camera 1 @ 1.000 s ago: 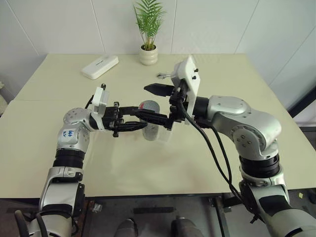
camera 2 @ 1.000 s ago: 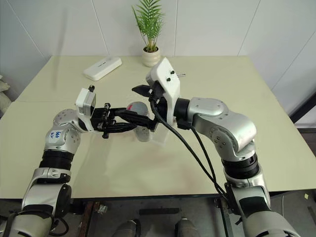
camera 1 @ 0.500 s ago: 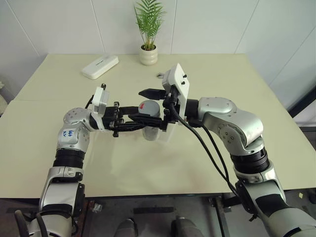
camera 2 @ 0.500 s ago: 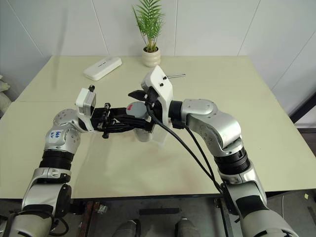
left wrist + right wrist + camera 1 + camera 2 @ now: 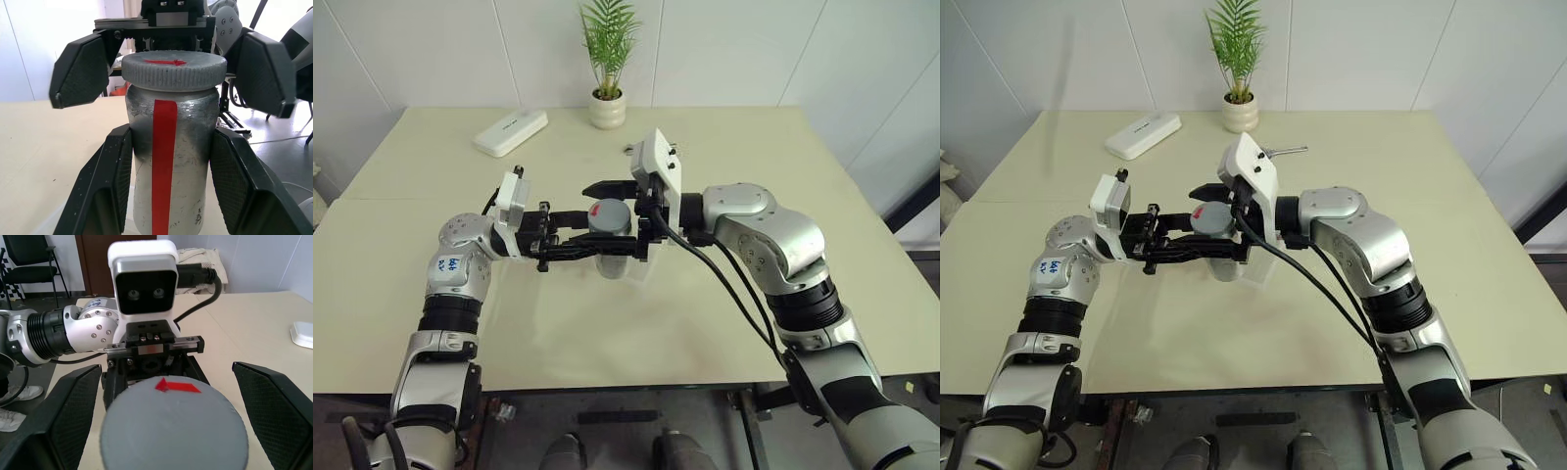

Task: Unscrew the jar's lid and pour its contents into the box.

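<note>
Left tool (image 5: 597,245): mine, clamped on the jar's body, pointing right
Jar (image 5: 172,161): upright between my left fingers, held above the tabletop (image 5: 724,313), red stripe facing my left wrist
Lid (image 5: 173,68): on the jar, red mark on top
Box (image 5: 641,267): clear, on the tabletop just beside the jar
Right tool (image 5: 617,213): mine, fingers apart, one each side of the lid, not touching it

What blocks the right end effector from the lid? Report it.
Nothing visible. The right end effector is open with a finger on each side of the lid, only air between. The left end effector grips the jar lower down.
</note>
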`<state>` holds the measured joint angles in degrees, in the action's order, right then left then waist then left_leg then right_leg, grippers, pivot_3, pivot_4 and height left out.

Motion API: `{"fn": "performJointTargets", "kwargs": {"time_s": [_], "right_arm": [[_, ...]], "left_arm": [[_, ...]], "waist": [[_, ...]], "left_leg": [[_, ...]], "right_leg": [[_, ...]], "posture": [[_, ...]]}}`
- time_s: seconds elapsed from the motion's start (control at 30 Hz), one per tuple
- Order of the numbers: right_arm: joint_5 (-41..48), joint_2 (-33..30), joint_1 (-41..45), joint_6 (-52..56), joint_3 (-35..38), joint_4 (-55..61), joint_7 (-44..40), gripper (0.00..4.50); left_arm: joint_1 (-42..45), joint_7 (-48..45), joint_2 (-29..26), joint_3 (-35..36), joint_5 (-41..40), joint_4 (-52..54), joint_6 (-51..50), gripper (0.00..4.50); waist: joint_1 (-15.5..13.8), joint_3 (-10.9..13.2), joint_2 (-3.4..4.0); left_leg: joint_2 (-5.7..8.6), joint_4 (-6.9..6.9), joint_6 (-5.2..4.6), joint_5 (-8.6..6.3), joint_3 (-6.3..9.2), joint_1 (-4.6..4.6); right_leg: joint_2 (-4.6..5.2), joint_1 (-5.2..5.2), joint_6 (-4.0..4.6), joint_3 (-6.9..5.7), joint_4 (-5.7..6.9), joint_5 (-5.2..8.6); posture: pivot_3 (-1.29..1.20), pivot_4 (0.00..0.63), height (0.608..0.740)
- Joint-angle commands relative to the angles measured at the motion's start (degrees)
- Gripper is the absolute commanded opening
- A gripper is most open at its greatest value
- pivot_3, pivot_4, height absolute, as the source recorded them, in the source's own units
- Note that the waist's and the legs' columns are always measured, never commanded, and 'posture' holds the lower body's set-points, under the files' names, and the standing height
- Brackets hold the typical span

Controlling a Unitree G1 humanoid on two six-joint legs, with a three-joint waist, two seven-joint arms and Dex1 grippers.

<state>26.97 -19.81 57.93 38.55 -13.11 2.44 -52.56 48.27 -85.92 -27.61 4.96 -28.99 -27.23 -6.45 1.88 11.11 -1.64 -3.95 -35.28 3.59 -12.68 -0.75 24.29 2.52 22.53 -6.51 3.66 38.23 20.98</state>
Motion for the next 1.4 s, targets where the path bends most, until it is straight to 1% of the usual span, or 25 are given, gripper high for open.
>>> {"fn": "performJointTargets", "kwargs": {"time_s": [0.03,0.37,0.63,0.87,1.23,1.33,1.4], "right_arm": [[-0.91,0.49,2.46,-2.45,1.46,-0.31,-0.06,4.50],[-0.98,-2.38,2.25,-1.78,4.14,0.50,0.04,4.50],[0.07,-6.25,-1.51,1.60,5.49,6.22,0.73,4.50],[0.56,-6.94,-2.00,2.39,5.64,7.33,1.16,4.50],[3.27,-5.37,-2.13,4.41,5.85,8.54,2.20,4.50],[4.14,-5.49,-2.06,5.22,5.80,9.00,1.91,3.88],[4.54,-5.68,-2.05,5.08,5.65,9.53,1.35,3.25]], "left_arm": [[0.03,-0.83,-0.34,0.22,-0.84,2.44,-0.20,1.97],[-0.39,-0.69,-0.55,0.22,-0.66,2.78,-0.42,1.97],[0.05,-0.68,-0.55,0.18,-0.47,2.17,-0.16,1.97],[1.07,-0.75,-0.36,0.13,-0.34,0.93,0.33,1.97],[0.88,-0.57,-0.60,0.20,-0.15,0.85,0.85,1.97],[0.88,-0.38,-0.60,0.23,-0.10,0.85,0.93,1.97],[0.88,-0.26,-0.58,0.25,-0.07,0.85,1.02,1.97]], "waist": [[-0.02,0.00,0.00],[-0.06,0.00,0.00],[-0.02,0.00,0.00],[-0.02,0.00,0.00],[-0.05,0.00,0.00],[-0.05,0.00,0.00],[-0.06,0.00,0.00]], "left_leg": [[0.00,0.00,0.00,0.00,0.00,0.00],[0.00,0.00,0.01,0.00,0.00,0.00],[0.00,0.00,0.01,0.00,-0.01,0.00],[0.00,-0.01,0.01,0.00,0.00,-0.01],[-0.01,-0.01,0.01,0.00,0.00,-0.01],[-0.01,-0.01,0.01,0.00,0.00,-0.01],[-0.01,-0.01,0.01,0.00,0.00,0.00]], "right_leg": [[0.00,0.00,0.00,0.00,0.01,0.00],[0.00,0.00,0.00,0.00,0.00,0.00],[0.01,0.00,0.00,0.00,-0.03,0.00],[0.00,0.00,0.00,0.00,0.01,0.00],[0.00,0.00,0.00,0.00,0.01,0.00],[0.00,0.00,0.00,0.00,0.00,0.00],[0.00,0.00,0.00,0.00,0.00,0.00]], "posture": [[0.00,0.150,0.740],[0.00,0.150,0.740],[0.00,0.150,0.740],[0.00,0.150,0.740],[0.00,0.150,0.740],[0.00,0.150,0.740],[0.00,0.150,0.740]]}}
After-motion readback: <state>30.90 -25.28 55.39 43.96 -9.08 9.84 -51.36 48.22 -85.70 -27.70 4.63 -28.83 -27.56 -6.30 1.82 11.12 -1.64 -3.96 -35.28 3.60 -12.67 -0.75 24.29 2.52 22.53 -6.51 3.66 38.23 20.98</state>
